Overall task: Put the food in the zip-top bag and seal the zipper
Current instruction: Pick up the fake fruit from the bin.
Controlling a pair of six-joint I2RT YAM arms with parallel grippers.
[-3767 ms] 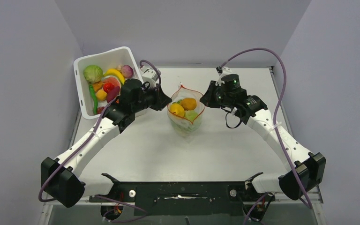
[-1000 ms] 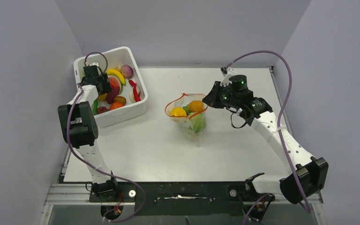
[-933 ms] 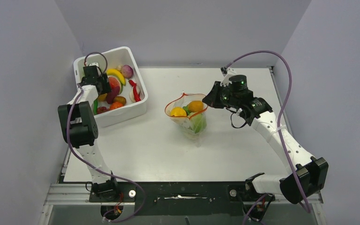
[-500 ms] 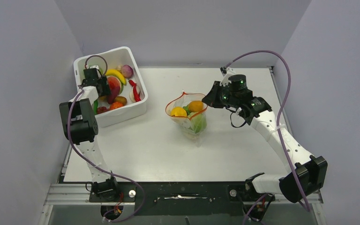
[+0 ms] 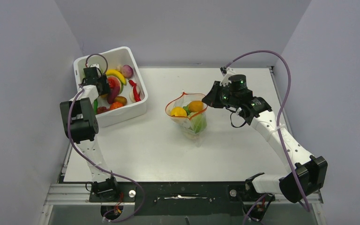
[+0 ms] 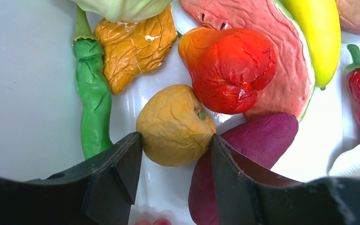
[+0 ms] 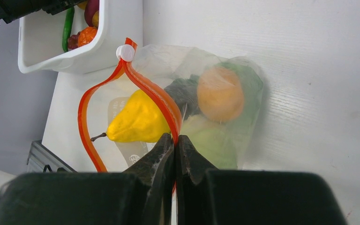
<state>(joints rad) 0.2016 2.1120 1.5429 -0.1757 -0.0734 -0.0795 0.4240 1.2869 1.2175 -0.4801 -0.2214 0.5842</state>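
Ochre-yellow round fruit [image 6: 173, 124] lies in the white tub [image 5: 132, 110], between the spread fingers of the left hand [image 6: 176, 140]. Both fingers touch its sides, but whether they grip it cannot be told. Well apart, the right hand [image 7: 174, 140] is pinched closed on the zipper [image 7: 145, 89] of the zip-top bag [image 7: 168, 56], which stands open on the bench [image 5: 168, 154].

Left claw [image 6: 176, 140] spread, right claw [image 7: 175, 139] pinched

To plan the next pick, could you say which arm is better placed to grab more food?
Left. The left end effector straddles the yellow fruit in the tub; the right end effector pinches the zipper.
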